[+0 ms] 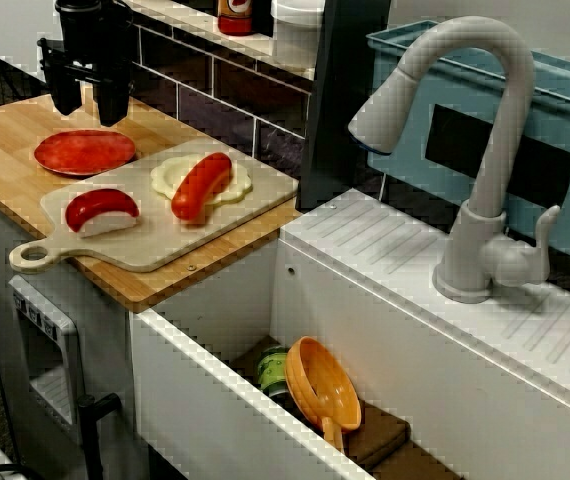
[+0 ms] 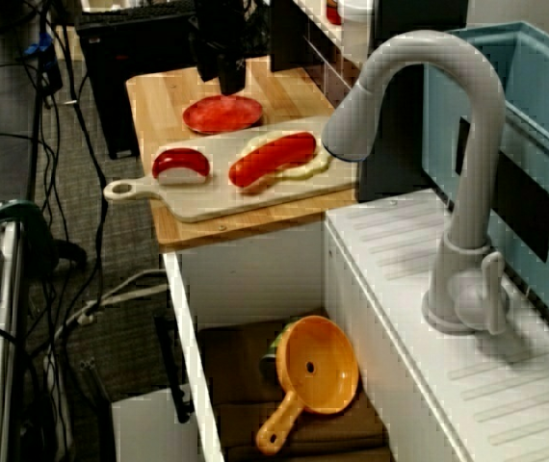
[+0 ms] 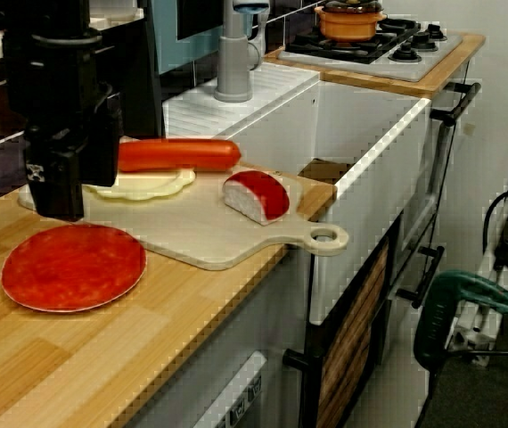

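**Open gripper hanging low over the red plate**

The gripper [image 1: 89,112] hangs just above the back edge of the plate [image 1: 84,152]. Its fingers point down with a gap between them, and they hold nothing. The plate lies flat on the wooden counter [image 1: 5,140], just beside the cutting board [image 1: 165,250]; I cannot tell whether the two touch.

In my judgement, a plate this flat and thin offers only its rim to grip. The fingers would do best to straddle that rim squarely and meet the wood gently, not press on the plate's middle. The board crowds the plate on that side and leaves little room for a finger.

On the board lie a sausage [image 1: 201,186] on a pale slice [image 1: 170,175], and a red-topped piece of food [image 1: 102,211]. Well apart to the right, the sink [image 1: 215,390] holds an orange strainer [image 1: 327,385] and a green can [image 1: 275,370], with the tap [image 1: 485,150] behind
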`<state>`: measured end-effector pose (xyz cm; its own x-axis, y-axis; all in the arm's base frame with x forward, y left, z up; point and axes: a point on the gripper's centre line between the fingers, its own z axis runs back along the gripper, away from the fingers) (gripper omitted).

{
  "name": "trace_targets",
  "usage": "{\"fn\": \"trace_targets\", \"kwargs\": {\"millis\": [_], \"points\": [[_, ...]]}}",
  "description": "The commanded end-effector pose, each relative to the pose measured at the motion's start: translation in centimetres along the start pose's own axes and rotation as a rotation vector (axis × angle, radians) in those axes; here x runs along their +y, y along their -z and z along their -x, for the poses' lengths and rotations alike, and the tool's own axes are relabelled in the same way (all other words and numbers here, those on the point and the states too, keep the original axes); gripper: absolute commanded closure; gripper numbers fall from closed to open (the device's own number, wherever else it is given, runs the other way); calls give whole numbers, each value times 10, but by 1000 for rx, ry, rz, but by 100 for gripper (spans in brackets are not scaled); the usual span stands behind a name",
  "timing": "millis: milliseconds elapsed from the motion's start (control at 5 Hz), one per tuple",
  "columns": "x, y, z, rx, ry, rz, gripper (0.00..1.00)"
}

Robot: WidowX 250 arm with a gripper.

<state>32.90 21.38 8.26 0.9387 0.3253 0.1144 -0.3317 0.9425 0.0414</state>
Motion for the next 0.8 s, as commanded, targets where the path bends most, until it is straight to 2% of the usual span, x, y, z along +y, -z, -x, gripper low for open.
{"fn": "trace_targets", "kwargs": {"millis": [0, 200, 400, 600], "points": [[16, -24, -11, -73, 64, -61, 0], [23, -24, -9, -78, 94, -40, 0], [25, -25, -7, -55, 147, -17, 0], [17, -28, -1, -66, 209, 22, 0]]}}
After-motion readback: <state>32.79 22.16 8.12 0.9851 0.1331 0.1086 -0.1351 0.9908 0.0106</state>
